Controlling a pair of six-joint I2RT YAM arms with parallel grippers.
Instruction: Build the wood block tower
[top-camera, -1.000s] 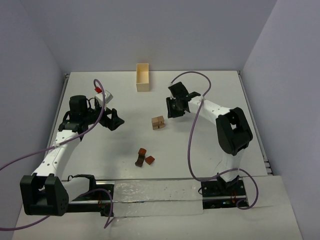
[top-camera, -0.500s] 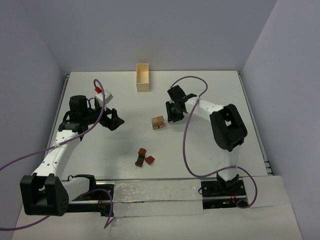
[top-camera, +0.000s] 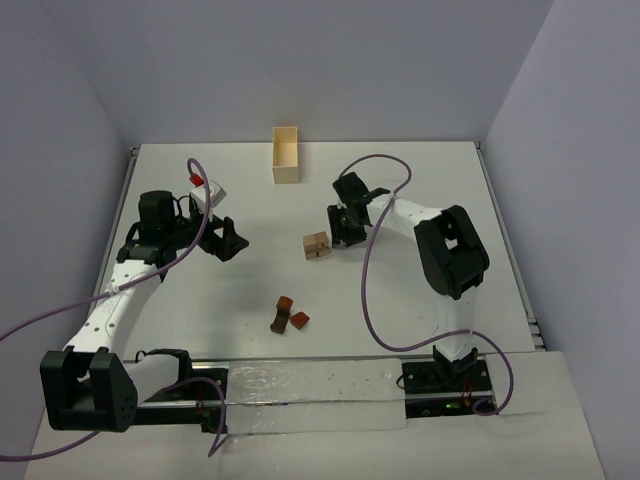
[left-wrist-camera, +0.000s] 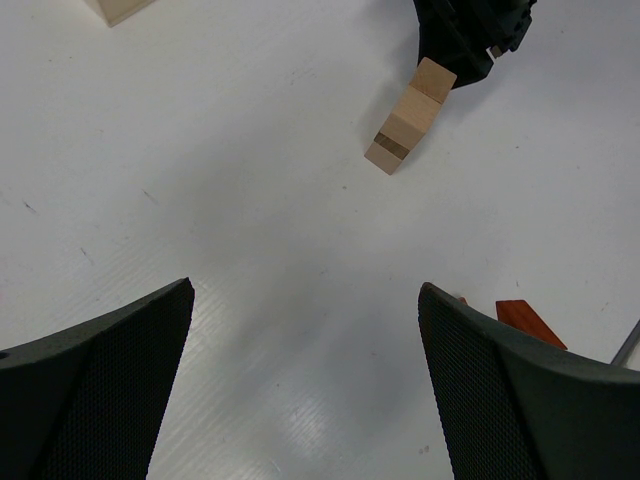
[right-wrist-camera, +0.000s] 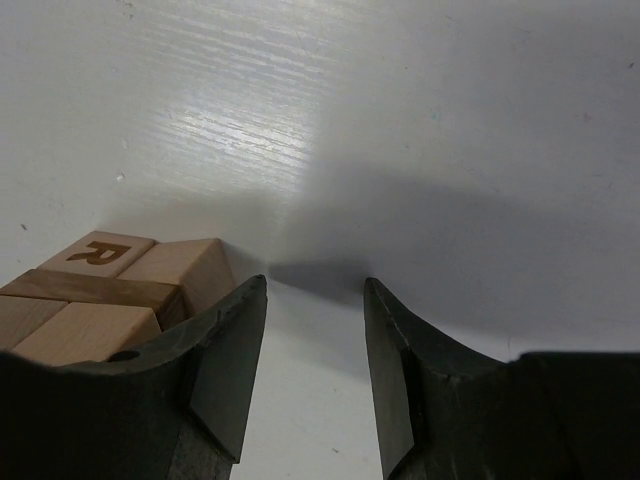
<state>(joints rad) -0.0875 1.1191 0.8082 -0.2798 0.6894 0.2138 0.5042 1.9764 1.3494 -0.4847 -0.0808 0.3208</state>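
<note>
The right gripper (top-camera: 340, 229) is low over the white table (top-camera: 420, 180), and its two fingers (right-wrist-camera: 232, 345) stand a little apart with only bare table in the gap, so it holds nothing. Just outside one finger sit the tan blocks (right-wrist-camera: 110, 290), very close to it; I cannot tell if they touch. They are pushed together in one small bunch that lies flat. A darker strip of wood runs through the middle, and the far block has a letter R on top. Seen from the left gripper's camera, the bunch (left-wrist-camera: 410, 118) is longer than it is wide, and one end of it points at the right gripper. From above, the bunch (top-camera: 317, 245) lies a bit tilted, right at the tips of the right gripper. The left gripper (top-camera: 228, 240) is wide open and empty, well apart from the tan blocks, which lie far ahead of it and to one side. The red-brown blocks (top-camera: 288, 314) lie in a small group nearer the arm bases, away from both grippers, and the darkest piece is long and thin. A pale wooden box (top-camera: 286, 155) sits far beyond both grippers, its long side pointing away from the arms.
</note>
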